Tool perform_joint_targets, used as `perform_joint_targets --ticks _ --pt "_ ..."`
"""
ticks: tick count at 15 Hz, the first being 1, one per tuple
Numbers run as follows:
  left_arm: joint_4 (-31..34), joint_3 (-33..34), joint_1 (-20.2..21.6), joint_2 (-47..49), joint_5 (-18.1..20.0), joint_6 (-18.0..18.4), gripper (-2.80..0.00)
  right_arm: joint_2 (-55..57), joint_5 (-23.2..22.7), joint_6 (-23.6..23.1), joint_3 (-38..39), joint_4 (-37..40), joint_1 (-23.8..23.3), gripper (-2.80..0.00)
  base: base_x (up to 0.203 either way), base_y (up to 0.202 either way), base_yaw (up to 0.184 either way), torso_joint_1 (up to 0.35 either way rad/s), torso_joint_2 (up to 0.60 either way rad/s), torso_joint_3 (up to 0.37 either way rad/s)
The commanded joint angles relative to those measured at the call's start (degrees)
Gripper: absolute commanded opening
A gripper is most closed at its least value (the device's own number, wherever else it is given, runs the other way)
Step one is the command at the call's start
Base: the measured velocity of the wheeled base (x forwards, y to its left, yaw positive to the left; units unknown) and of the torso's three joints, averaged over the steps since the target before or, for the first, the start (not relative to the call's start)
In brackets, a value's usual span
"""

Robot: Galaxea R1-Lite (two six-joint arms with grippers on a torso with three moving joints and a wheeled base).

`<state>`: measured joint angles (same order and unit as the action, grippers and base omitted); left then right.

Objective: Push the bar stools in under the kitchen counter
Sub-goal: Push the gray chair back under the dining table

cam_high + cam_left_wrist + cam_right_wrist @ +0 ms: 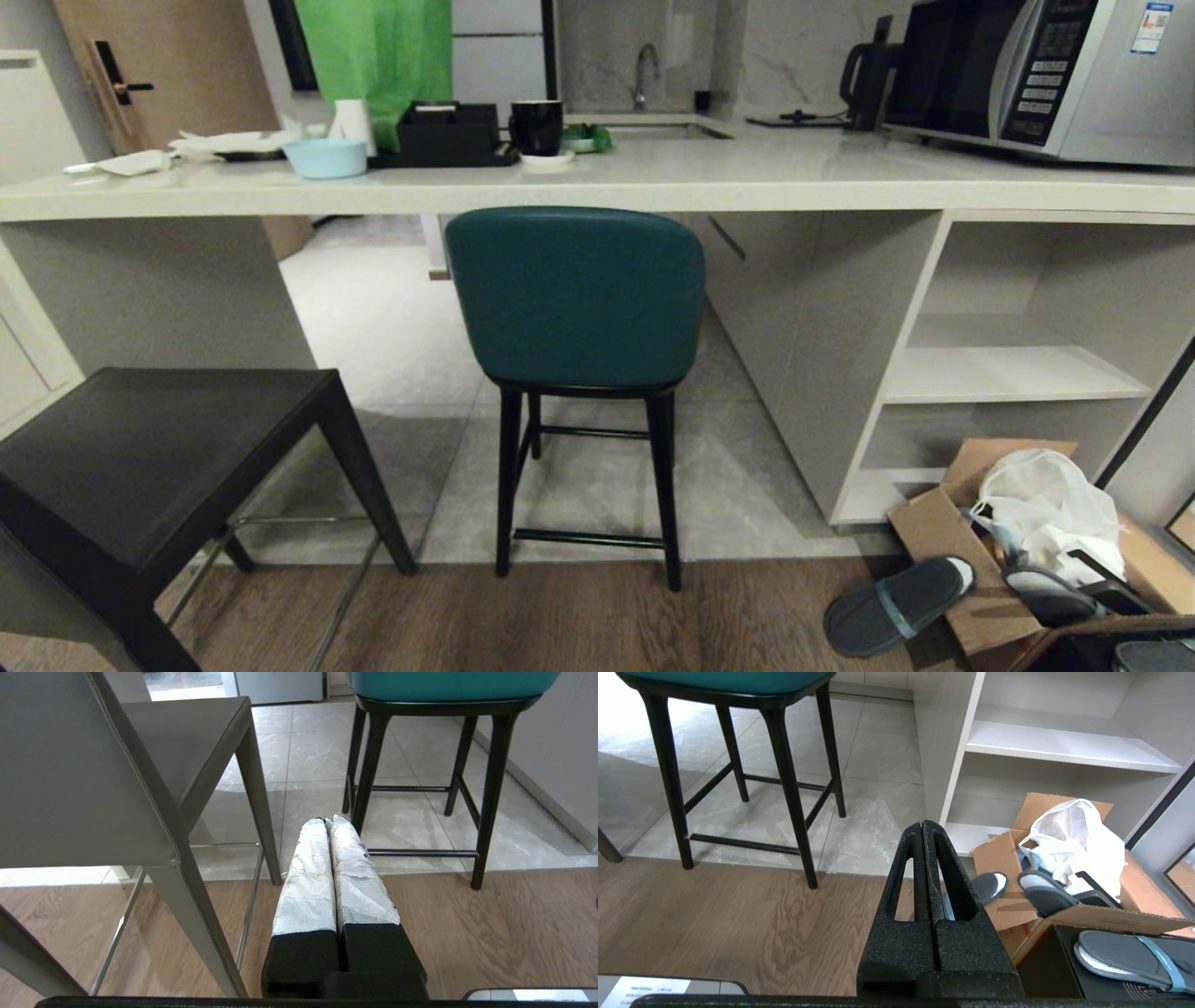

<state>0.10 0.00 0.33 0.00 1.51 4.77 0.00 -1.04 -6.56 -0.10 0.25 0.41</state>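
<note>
Nothing pushed yet: teal stool (574, 299) straight ahead, dark stool (140, 448) to my left, both out from the surface (709, 182); left claw (327, 820) and right claw (922, 823) pinched shut, empty; next I drive in, teal backrest first

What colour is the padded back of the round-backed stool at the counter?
Teal, on the round-backed padded stool; clearest in the head view.

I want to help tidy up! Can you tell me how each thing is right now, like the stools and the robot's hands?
Teal stool: upright, not pushed under the counter.
Black stool: upright, out from the counter.
Left gripper: shut, empty.
Right gripper: shut, empty.
Cardboard box: flaps open.
Shelves: bare.
</note>
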Motion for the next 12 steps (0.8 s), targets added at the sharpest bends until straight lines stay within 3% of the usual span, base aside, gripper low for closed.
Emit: perform_joint_targets --ticks 1,6,12 --pt "0.05 0.18 0.02 0.0 -0.01 0.07 -2.8 0.02 -0.02 -0.07 0.01 0.02 0.02 -2.8 0.0 0.0 0.0 0.0 0.0 0.0" --pt "-0.01 0.18 -0.07 0.0 -0.1 -0.37 -2.8 0.07 -0.02 -0.12 0.01 0.02 0.02 -2.8 0.001 0.035 -0.007 0.0 0.0 0.001" --pt "-0.01 0.18 -0.04 0.0 -0.1 -0.37 -2.8 0.03 -0.02 -0.09 0.01 -0.04 0.02 -2.8 0.0 0.195 -0.001 0.003 0.0 0.003"
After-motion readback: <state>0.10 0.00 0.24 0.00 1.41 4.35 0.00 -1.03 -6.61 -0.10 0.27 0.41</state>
